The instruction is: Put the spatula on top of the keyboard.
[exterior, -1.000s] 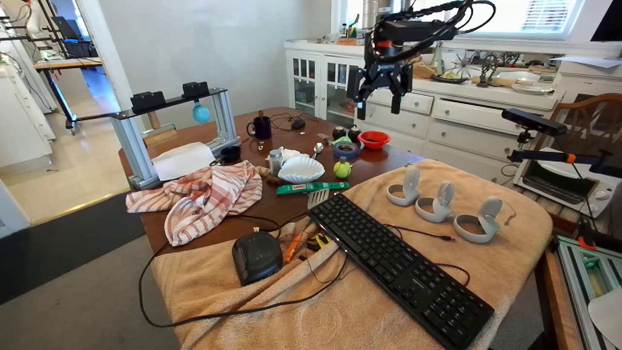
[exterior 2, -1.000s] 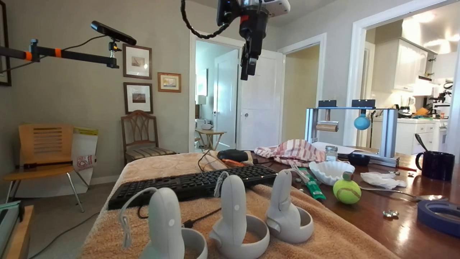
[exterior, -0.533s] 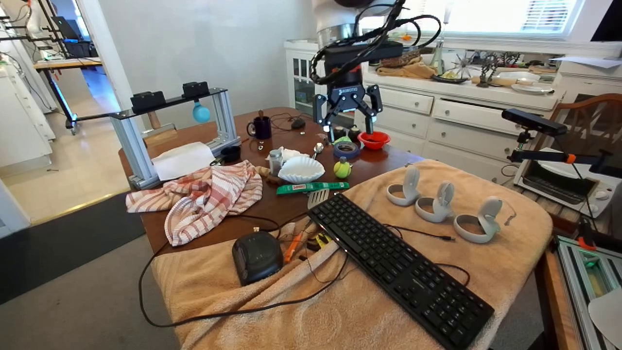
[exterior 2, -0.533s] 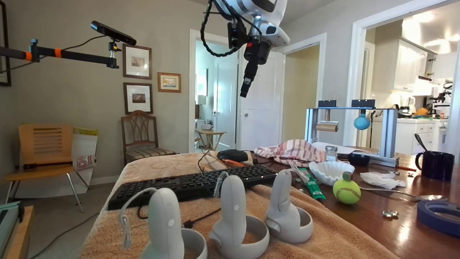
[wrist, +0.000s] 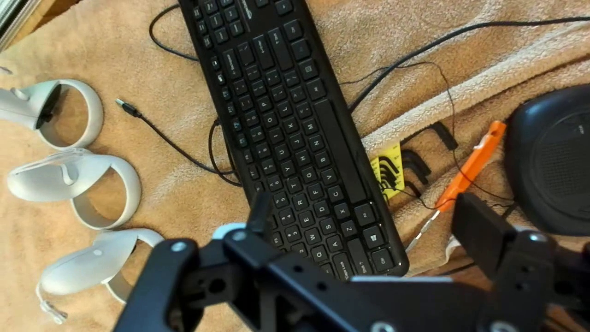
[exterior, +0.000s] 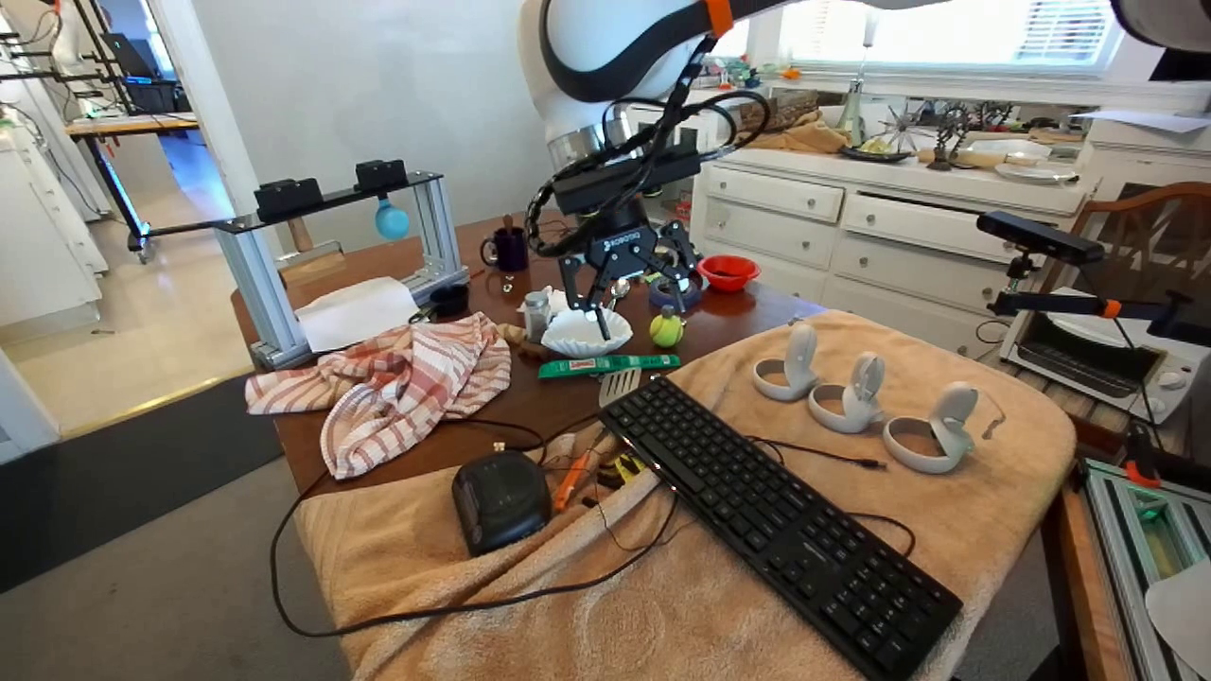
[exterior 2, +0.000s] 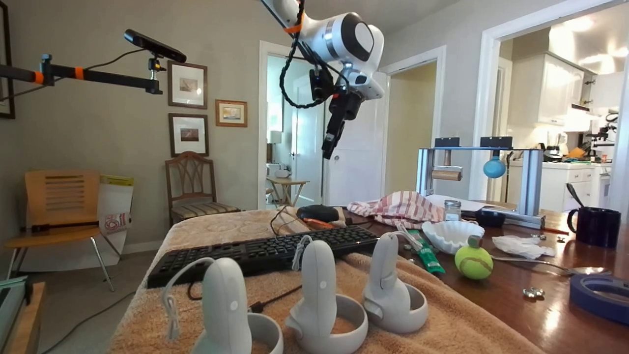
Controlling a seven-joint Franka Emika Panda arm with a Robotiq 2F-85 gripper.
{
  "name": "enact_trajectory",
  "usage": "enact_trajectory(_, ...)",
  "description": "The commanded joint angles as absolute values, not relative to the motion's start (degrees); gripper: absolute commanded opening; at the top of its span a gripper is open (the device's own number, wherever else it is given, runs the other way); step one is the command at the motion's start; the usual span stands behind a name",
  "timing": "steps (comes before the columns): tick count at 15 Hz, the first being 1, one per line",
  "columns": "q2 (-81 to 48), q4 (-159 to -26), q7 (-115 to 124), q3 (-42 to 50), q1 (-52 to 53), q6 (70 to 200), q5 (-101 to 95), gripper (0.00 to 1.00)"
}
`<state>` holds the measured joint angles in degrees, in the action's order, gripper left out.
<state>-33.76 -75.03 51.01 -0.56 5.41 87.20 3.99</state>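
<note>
Hovering end effector (exterior: 645, 310), spatula (exterior: 620, 385) beside keyboard (exterior: 771, 518) edge

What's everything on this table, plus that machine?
keyboard: 1, black, on towel
spatula: 1, silver/orange, by keyboard
towel: 1, beige, on table
controllers: 3, white, on towel
hex keys: several, black, by keyboard
cables: several, black, around keyboard
box: 1, black, near cables
cloth: 1, red-white, table
packet: 1, green, near spatula
dish: 1, white, by packet
jar: 1, clear, by dish
ball: 1, lime, near packet
tape: 1, blue, near ball
bowl: 1, red, by tape
spoon: 1, silver, near tape
tissue: 1, white, near spoon
bits: several, silver, table
mug: 1, dark, table
frame: 1, silver, table
hung pieces: 2, blue/brown, on frame
paper: 1, white, by frame
cup: 1, black, by frame
arm: 1, white, above table
tool: 1, black, on arm
</note>
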Motion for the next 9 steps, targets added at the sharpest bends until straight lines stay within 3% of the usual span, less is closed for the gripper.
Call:
enact_trajectory(1, -39.1, -69.2, 53.4, 0.9, 8.3, 84.4, 1.7, 1.0)
enact_trajectory(9, -40.7, -69.8, 55.8, 1.3, 9.9, 86.2, 1.0, 1.0)
